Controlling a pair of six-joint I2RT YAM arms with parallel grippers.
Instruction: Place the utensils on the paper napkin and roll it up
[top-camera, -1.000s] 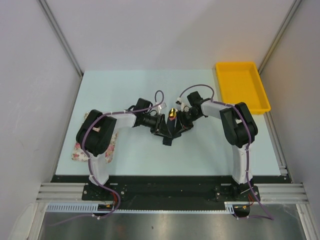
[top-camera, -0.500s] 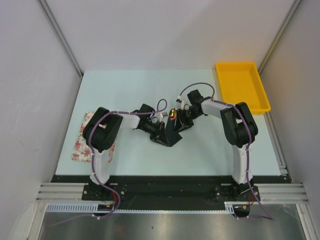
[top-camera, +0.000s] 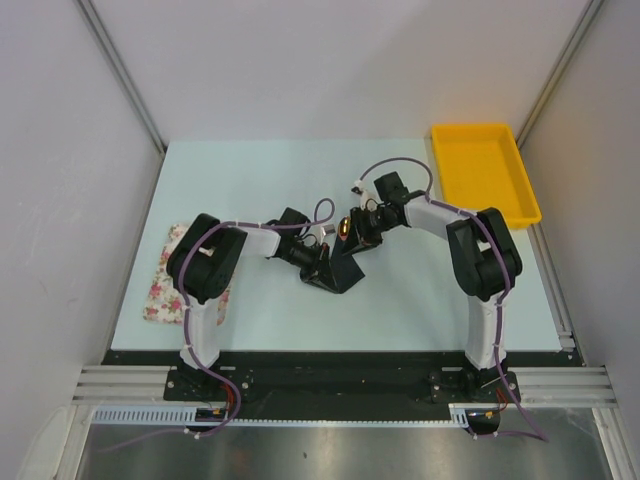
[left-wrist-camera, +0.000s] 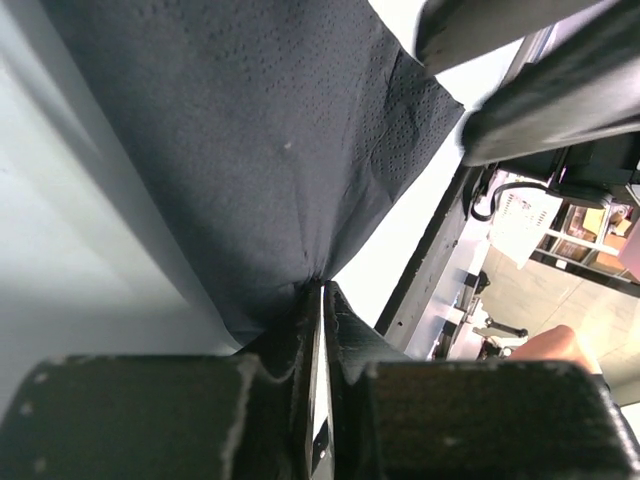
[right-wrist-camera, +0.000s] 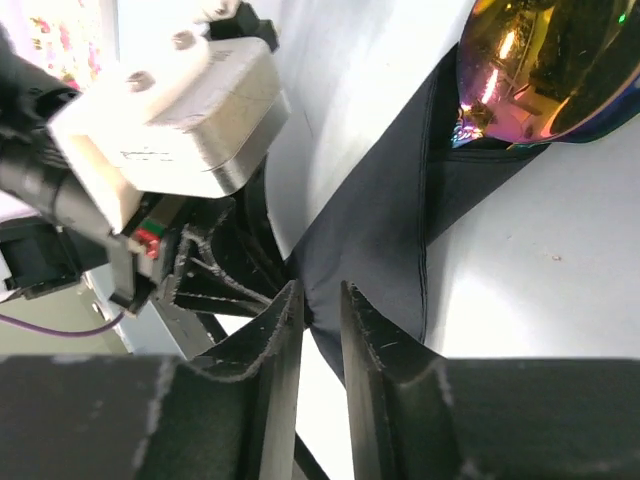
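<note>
The black paper napkin lies folded at the table's middle, partly lifted. The utensils' shiny gold end sticks out of its far side; in the right wrist view it is a gold spoon bowl poking from a fold of the napkin. The handles are hidden. My left gripper is shut on the napkin's edge; its fingertips pinch the sheet in the left wrist view. My right gripper stands a narrow gap apart, with nothing between its tips, right beside the left gripper's fingers.
A pink-and-white floral cloth mat lies at the left, partly under the left arm. A yellow tray stands at the far right corner. The table's near edge shows as a black rail.
The left arm has swung in and lowered, uncovering more of the floral mat. The right gripper has moved slightly up and left toward the gold end. The napkin's right flap has dropped lower.
</note>
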